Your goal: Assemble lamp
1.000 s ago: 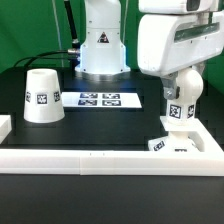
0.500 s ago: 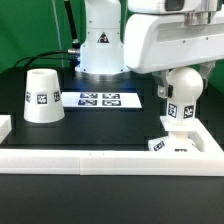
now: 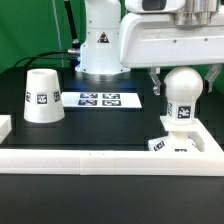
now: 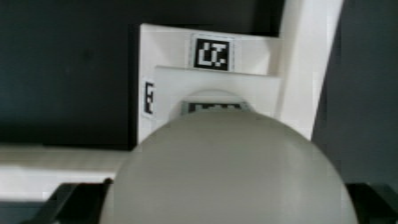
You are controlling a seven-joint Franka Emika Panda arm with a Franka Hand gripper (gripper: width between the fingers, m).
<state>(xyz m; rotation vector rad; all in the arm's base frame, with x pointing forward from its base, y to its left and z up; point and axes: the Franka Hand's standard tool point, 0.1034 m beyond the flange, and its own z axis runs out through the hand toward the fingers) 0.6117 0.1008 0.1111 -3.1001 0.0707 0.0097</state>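
The ball-headed bulb (image 3: 183,97) stands upright on the flat square base (image 3: 172,144) at the exterior view's right. My gripper (image 3: 183,80) holds it, with one finger on each side of the ball head. In the wrist view the bulb's head (image 4: 222,165) fills the middle between my dark fingers (image 4: 75,206), and the base (image 4: 183,70) lies behind it. The cone shade (image 3: 41,95) stands alone at the exterior view's left, far from my gripper.
The marker board (image 3: 100,99) lies flat on the black table between the shade and the base. A long white rail (image 3: 90,160) runs along the front, right next to the base; it also shows in the wrist view (image 4: 313,60). The arm's pedestal (image 3: 100,50) stands behind.
My gripper has turned in place, exposing the bulb's head. The bulb has stayed upright on the base.
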